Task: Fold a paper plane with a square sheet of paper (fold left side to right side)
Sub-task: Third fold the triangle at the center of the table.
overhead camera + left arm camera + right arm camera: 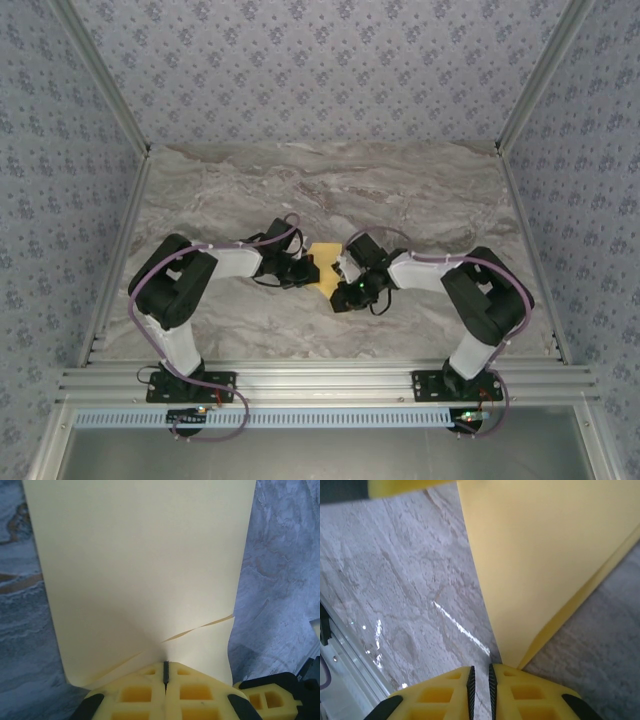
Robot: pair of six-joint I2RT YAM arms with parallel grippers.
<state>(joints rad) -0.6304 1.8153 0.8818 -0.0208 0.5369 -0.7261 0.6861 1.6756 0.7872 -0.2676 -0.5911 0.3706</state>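
From overhead, the thin mustard-yellow square paper sheet (323,265) lies just right of the left claw (306,269). Left wrist: that claw is clamped on the sheet's near edge. Right wrist: the right claw (481,673) stands a slit apart, the lifted flap just right of it. Best to match the edges before creasing.

The right claw (480,682), jaws a slit apart, sits just beside the folded sheet of paper (545,555).

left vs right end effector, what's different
The left end effector is shut on the edge of the square sheet of paper; the right end effector has a thin empty gap. Creases fan out from the left one; the sheet just passes beside the right one. Both are yellow.
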